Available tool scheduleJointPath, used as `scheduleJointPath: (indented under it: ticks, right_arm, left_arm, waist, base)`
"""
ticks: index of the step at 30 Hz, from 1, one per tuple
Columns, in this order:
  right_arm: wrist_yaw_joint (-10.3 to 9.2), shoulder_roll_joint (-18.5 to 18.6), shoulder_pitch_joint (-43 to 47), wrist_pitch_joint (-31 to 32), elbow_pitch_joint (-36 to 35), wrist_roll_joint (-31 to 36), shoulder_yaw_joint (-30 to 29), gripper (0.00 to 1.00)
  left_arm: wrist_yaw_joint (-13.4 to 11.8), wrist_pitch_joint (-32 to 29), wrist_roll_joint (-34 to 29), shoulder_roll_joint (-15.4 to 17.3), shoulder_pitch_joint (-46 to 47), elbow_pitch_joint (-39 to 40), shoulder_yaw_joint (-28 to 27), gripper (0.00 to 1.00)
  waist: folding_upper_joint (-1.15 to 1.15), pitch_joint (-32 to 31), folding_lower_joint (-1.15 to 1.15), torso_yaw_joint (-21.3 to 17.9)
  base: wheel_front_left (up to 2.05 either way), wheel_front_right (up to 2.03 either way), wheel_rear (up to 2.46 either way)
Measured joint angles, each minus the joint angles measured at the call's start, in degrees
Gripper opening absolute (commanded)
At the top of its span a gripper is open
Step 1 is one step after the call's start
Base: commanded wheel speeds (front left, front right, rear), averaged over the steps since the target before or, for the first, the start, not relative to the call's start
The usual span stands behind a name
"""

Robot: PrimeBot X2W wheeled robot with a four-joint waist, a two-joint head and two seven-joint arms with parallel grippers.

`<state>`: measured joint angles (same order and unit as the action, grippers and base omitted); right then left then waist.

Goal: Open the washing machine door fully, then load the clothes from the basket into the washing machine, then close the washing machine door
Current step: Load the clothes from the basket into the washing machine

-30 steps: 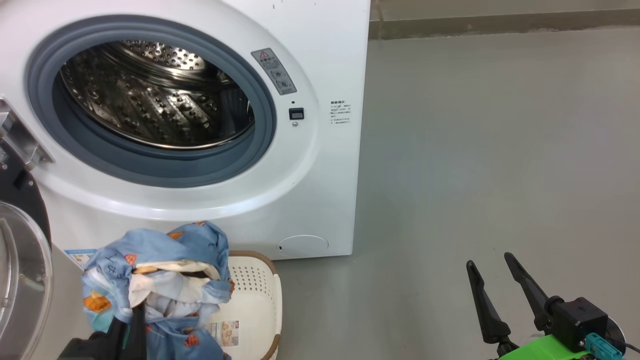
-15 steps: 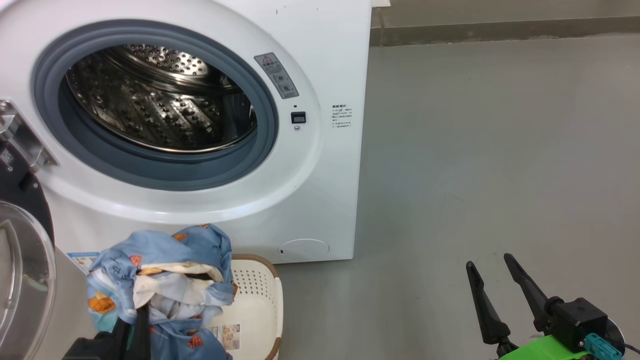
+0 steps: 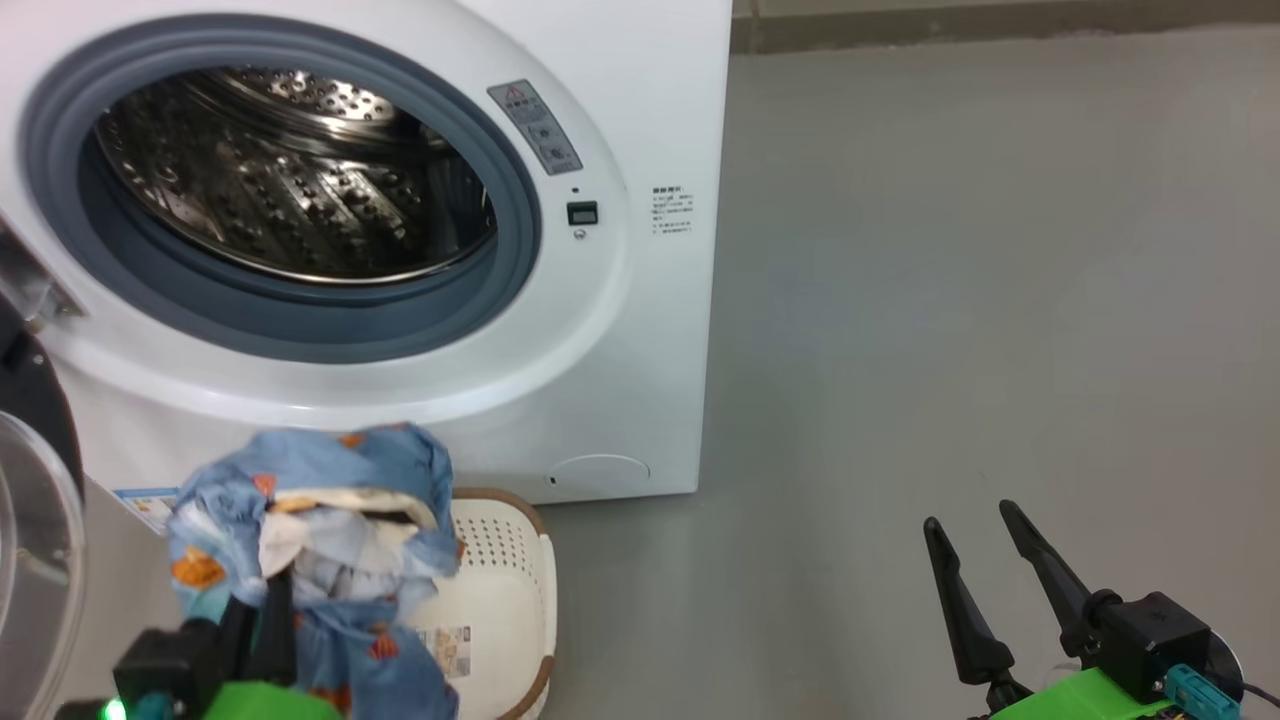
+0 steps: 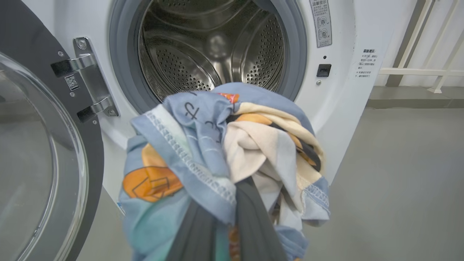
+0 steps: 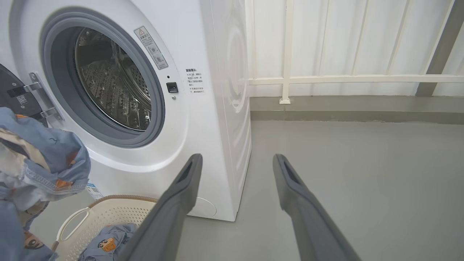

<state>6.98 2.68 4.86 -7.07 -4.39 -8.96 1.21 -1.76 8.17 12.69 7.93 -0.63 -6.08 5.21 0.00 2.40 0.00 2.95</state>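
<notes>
The white washing machine (image 3: 640, 350) stands with its steel drum (image 3: 280, 180) exposed. The washing machine door (image 4: 36, 145) hangs swung open at the left, its glass bowl (image 3: 30, 560) at the head view's edge. My left gripper (image 3: 272, 595) is shut on a bundle of light blue clothes (image 3: 300, 490), held above the basket (image 3: 515, 560) and just below the drum's mouth (image 4: 210, 43). The bundle (image 4: 217, 145) hides the fingertips. Another blue garment (image 5: 105, 243) lies in the basket (image 5: 108, 214). My right gripper (image 3: 968, 516) is open over the floor to the right, holding nothing.
Grey floor (image 3: 950, 300) stretches to the right of the machine. A white railing (image 5: 344, 78) and a low kerb (image 5: 344, 108) run along the back wall. The door's metal hinge (image 4: 87, 79) sits left of the drum's mouth.
The whole head picture has shifted, so the camera has moved. My left gripper still holds the bundle over the basket, perhaps slightly higher. The right gripper has not moved.
</notes>
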Motion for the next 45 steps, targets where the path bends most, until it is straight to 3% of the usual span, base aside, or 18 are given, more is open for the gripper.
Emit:
scheduleJointPath:
  ticks: [13, 16, 26, 37, 45]
  right_arm:
    - [0.00, 0.02, -4.99, -0.88, -1.66, -0.14, 1.80, 1.00]
    - [0.00, 0.05, -8.05, -2.22, -1.57, -0.33, 3.21, 1.00]
    - [0.00, 0.13, -14.47, -5.47, 0.67, -2.41, 5.93, 1.00]
    - [0.00, 0.23, -19.91, -7.24, 3.07, -4.95, 9.68, 1.00]
    - [0.00, 0.23, -21.60, -7.25, 3.31, -5.92, 10.60, 1.00]
  left_arm:
    - [3.11, 1.08, 4.80, 0.18, 21.68, -16.78, -2.38, 0.00]
    - [4.98, 0.98, 6.71, 1.87, 30.32, -22.83, -3.71, 0.00]
    - [7.59, -5.09, 8.88, 9.56, 49.89, -34.68, -5.11, 0.00]
    - [8.66, -16.42, 12.27, 19.39, 64.68, -38.39, -4.57, 0.00]
    - [9.07, -17.16, 12.37, 25.02, 71.99, -38.47, -3.22, 0.00]
  waist:
    - [0.00, 8.93, 0.00, -2.98]
    - [0.00, 12.85, 0.00, -4.28]
    - [0.00, 23.09, 0.00, -8.56]
    - [0.00, 33.19, 0.00, -14.15]
    - [0.00, 37.57, 0.00, -18.12]
  base:
    - [0.00, 0.00, 0.00]
    - [0.00, 0.00, 0.00]
    - [0.00, 0.00, 0.00]
    - [0.00, 0.00, 0.00]
    - [0.00, 0.00, 0.00]
